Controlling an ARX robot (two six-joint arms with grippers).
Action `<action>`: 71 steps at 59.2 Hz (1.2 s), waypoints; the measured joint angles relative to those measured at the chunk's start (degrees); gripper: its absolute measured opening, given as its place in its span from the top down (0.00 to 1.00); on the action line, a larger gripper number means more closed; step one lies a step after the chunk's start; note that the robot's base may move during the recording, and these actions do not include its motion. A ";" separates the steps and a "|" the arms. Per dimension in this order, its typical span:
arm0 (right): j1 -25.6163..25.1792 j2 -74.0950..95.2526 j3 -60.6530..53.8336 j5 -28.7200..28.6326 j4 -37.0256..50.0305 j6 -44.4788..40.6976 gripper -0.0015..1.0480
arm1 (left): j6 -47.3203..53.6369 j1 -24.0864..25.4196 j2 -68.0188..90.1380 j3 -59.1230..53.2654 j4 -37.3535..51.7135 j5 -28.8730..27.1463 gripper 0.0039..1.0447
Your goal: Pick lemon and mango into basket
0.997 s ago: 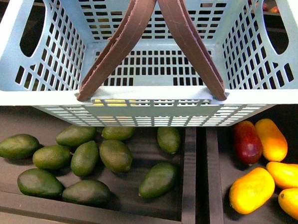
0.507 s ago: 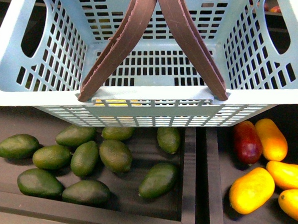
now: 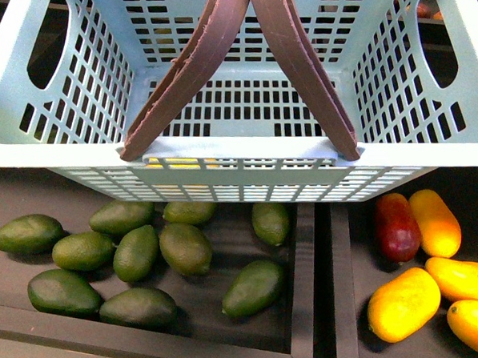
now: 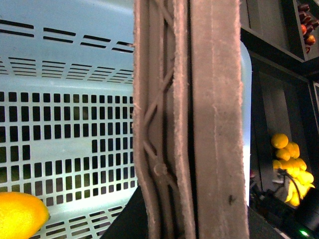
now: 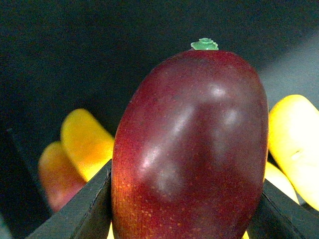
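Since the basket (image 3: 240, 151) hangs by its brown handles (image 4: 194, 119) over the avocados (image 3: 139, 254), I reckon my L arm carries it as the drop target, and the left gripper is in shot, closed on the handles. The lemon (image 4: 20, 216) looks to be inside already, by the near wall. The right gripper (image 5: 185, 199) is clamped on the mango (image 5: 189, 139), stem end up w/ yellow mangoes (image 5: 294, 144) behind. The raised handles cross the basket mouth, so I'd drop beside them.
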 joint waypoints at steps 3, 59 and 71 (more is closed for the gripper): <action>0.26 -6.88 -2.93 -3.48 -2.27 -0.61 0.43 | 0.00 0.00 0.00 0.00 0.00 0.02 0.85; 48.57 -31.89 -1.11 13.38 -2.47 16.79 0.43 | -0.02 0.00 0.00 0.00 0.00 0.09 0.85; 49.75 -24.98 2.14 16.92 -0.20 16.72 0.25 | 0.00 0.00 0.00 0.00 0.00 -0.02 0.85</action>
